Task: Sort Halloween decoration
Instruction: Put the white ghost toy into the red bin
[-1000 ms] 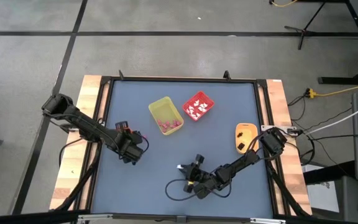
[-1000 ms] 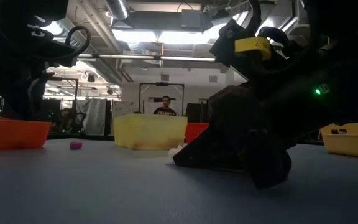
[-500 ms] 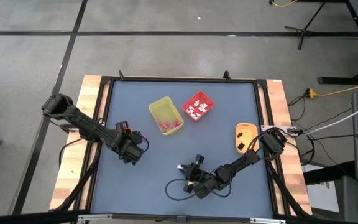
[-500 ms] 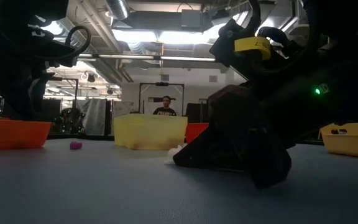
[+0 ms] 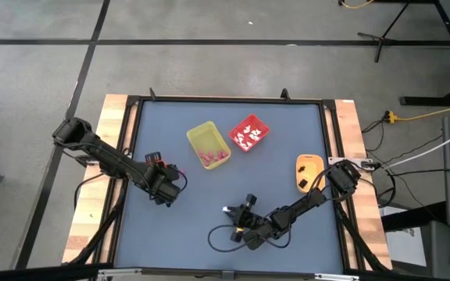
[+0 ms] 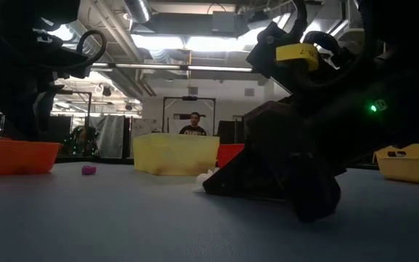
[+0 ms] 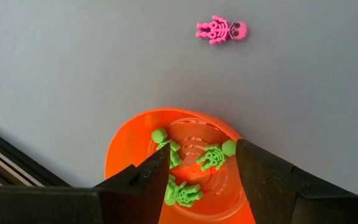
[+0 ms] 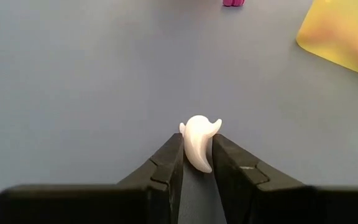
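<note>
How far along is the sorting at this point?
Partly done: pink pieces lie in the yellow bin, white ones in the red bin, green skeletons in the orange bowl. In hand: the right pincer grips a white ghost. Left: a pink skeleton lies loose on the table; the left pincer is open.

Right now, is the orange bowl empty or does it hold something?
Not empty. In the left wrist view the orange bowl holds green skeleton figures.

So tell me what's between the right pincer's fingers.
A white ghost trinket, pinched between the right pincer's fingers. The right wrist view shows it over bare table.
</note>
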You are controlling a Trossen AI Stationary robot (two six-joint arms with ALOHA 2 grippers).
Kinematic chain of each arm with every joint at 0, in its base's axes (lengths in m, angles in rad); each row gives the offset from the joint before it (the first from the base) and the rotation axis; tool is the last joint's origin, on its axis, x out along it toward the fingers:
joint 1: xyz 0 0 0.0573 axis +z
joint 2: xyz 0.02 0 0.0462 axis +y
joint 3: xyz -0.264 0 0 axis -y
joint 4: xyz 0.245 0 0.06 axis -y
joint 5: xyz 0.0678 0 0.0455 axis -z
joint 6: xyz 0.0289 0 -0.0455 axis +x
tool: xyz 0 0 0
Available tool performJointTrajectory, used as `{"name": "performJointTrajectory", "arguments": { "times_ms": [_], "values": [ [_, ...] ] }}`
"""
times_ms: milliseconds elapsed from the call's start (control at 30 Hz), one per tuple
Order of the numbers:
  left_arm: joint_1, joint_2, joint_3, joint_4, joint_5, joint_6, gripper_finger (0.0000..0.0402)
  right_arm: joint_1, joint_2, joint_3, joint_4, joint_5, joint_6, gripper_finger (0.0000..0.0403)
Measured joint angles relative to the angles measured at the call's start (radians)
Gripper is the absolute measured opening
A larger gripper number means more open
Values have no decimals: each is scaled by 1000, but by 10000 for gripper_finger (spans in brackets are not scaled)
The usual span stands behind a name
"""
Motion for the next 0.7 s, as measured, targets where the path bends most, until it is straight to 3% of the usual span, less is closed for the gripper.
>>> {"name": "performJointTrajectory", "arguments": {
  "times_ms": [700],
  "values": [
    [0, 0, 0, 0, 0, 0, 173, -16, -4, 0, 41, -8, -27, 80]
  ]
}}
